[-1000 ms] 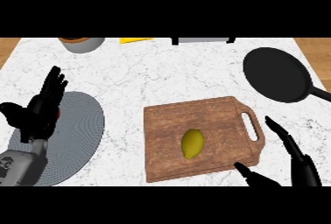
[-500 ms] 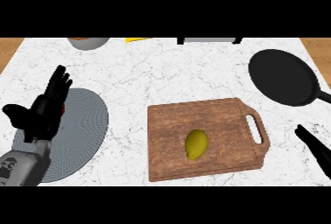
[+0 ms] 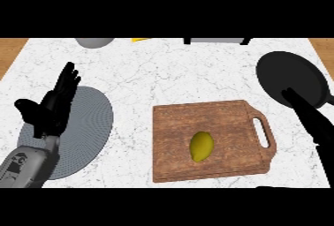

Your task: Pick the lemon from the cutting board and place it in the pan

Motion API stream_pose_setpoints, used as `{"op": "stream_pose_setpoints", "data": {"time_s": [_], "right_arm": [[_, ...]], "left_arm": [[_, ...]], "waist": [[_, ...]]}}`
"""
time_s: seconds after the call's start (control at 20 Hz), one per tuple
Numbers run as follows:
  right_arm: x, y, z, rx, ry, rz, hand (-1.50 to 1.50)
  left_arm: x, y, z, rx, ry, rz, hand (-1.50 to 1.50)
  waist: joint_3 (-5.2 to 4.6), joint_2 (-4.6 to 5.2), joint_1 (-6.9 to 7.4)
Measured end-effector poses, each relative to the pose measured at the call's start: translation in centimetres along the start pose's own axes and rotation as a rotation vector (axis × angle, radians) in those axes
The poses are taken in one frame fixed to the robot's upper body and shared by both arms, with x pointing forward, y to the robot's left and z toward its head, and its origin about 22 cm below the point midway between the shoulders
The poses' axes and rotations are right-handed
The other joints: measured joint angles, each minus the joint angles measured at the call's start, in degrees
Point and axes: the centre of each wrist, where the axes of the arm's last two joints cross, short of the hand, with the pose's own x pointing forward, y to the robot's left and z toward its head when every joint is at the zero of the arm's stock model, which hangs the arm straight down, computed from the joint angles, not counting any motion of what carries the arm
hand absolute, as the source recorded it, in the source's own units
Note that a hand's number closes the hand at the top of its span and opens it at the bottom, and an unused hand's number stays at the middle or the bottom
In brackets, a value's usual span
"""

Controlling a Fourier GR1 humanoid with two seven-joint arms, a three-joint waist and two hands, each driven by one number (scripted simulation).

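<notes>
A yellow lemon lies on the brown wooden cutting board, slightly below its middle. The black pan sits on the counter at the upper right, beyond the board's handle. My right hand shows at the right edge with straight fingers pointing up toward the pan, right of the board's handle and apart from the lemon. My left hand stands open at the left, fingers up, over the grey round mat, holding nothing.
A grey round mat lies left of the board under my left forearm. At the counter's far edge are a grey bowl, a yellow item and a dark-framed object. Wood floor shows past both upper corners.
My right hand has moved right and up, from below the board's corner to beside its handle near the pan. The view has shifted slightly. The lemon stays put.
</notes>
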Motion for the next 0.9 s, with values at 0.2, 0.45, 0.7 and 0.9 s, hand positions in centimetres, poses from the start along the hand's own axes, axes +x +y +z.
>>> {"op": "stream_pose_setpoints", "data": {"time_s": [0.2,0.45,0.7,0.9], "right_arm": [[2.7,0.7,-1.0,0.058,-0.070,-0.058,-1.50],[5.7,2.2,-1.3,0.107,-0.133,-0.085,-1.50],[5.9,4.0,-1.4,0.146,-0.085,-0.062,-1.50],[5.8,5.1,-2.2,0.147,-0.040,-0.046,-1.50]], "left_arm": [[0.2,0.4,-0.4,-0.004,0.001,0.000,0.00],[-0.5,0.2,-0.4,-0.001,0.006,-0.001,0.00],[-0.7,1.3,-0.1,0.007,0.005,-0.005,0.00],[-0.7,0.4,0.0,0.009,0.009,-0.003,0.00]], "waist": [[0.05,-0.04,-0.04],[0.07,-0.14,-0.34],[0.09,-0.23,-0.58],[0.12,-0.19,-0.73]]}}
